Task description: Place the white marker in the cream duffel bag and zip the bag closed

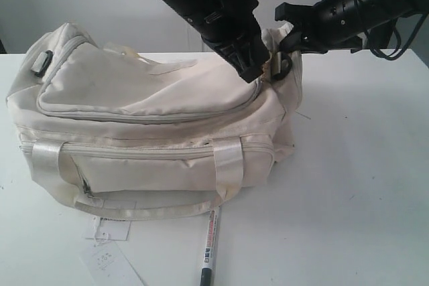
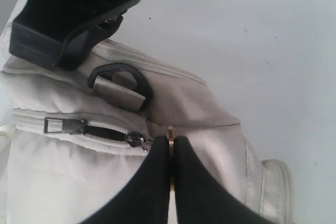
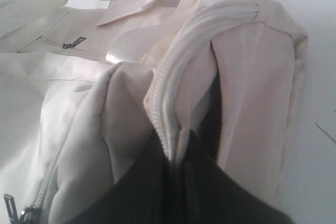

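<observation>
- My left gripper is pinched shut on a brass-coloured zipper pull at the cream duffel bag's end.
- My right gripper, just beside it, is clamped shut on the bag's zipper-edged fabric.
- The white marker lies on the tabletop, well apart from both grippers, beyond the bag's front.
- I judge nothing packed yet: opening, loading and zipping remain.

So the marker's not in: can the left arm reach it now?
Probably not yet: the left gripper is shut on the cream duffel bag's zipper pull; the white marker lies uncovered.
</observation>
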### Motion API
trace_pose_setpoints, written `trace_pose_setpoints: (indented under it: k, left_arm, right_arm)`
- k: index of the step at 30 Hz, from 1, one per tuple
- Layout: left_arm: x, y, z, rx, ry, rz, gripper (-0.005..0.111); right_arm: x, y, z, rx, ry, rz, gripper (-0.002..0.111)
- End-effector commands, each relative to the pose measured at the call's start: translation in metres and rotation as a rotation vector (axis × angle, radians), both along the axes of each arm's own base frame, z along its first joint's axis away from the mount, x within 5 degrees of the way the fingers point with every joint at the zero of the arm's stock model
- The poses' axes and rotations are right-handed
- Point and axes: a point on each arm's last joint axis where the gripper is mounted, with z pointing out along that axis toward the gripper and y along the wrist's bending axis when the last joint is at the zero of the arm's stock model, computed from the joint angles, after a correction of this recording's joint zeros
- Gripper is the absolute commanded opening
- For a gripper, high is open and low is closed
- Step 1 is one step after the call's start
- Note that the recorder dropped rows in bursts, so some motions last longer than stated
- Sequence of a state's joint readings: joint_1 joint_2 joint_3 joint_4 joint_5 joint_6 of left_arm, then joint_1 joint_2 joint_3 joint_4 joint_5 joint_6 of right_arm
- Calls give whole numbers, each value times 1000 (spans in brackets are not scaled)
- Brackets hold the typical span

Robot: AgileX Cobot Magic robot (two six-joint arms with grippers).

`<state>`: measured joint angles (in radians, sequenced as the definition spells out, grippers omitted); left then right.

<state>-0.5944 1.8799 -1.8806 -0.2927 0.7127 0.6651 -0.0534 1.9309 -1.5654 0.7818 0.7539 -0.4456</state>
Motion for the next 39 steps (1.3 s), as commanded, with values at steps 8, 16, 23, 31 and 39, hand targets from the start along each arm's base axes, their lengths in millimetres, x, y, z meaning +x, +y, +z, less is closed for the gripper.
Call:
trace_pose_setpoints:
  k: [8,16,23,31,39]
  left_arm:
    - [-28,5,16,24,115,-49,0]
    - [-34,10,14,82,167,-53,0]
    - [-36,11,13,96,193,-41,0]
    - [-39,11,22,59,164,-41,0]
    - [-24,4,12,14,101,24,0]
  right_arm:
    - [3,-4,4,28,-10,-61,0]
    - [3,-4,4,30,-7,-62,0]
    - [3,-4,4,33,-5,-65,0]
    - [3,-4,5,34,-5,-65,10]
    - [-1,-11,24,23,-38,-50,53]
